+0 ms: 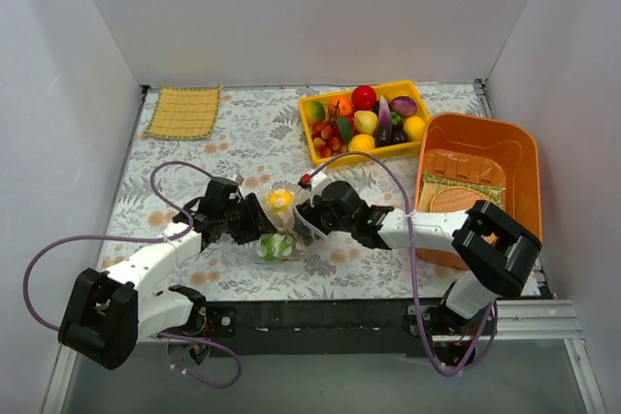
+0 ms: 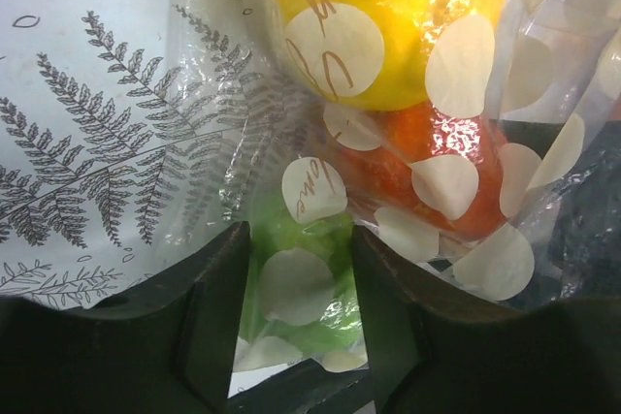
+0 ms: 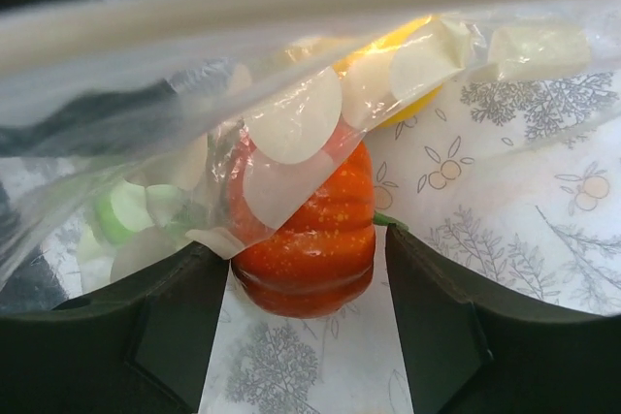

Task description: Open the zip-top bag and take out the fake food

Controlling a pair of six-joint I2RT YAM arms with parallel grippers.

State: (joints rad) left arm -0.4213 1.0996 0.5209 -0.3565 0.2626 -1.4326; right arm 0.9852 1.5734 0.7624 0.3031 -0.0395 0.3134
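Observation:
The zip-top bag (image 1: 287, 227) lies crumpled on the tablecloth between my two grippers. It is clear film with whitish round spots (image 2: 320, 46). Fake food shows through it: a yellow piece (image 2: 388, 7), an orange piece (image 2: 427, 152) and a green piece (image 2: 291, 288). My left gripper (image 2: 298, 239) is on the bag's left side, jaws closing on the film around the green piece. My right gripper (image 3: 309, 259) is on the bag's right side, open. The orange ribbed piece (image 3: 320, 239) sits between its fingers, its lower half outside the bag's edge (image 3: 291, 123).
A yellow tray (image 1: 308, 133) heaped with more plastic fruit and vegetables stands at the back. An orange tub (image 1: 524, 143) holding a woven mat is at the right. Another woven yellow mat (image 1: 182, 111) lies at the back left. Purple cables loop by both arms.

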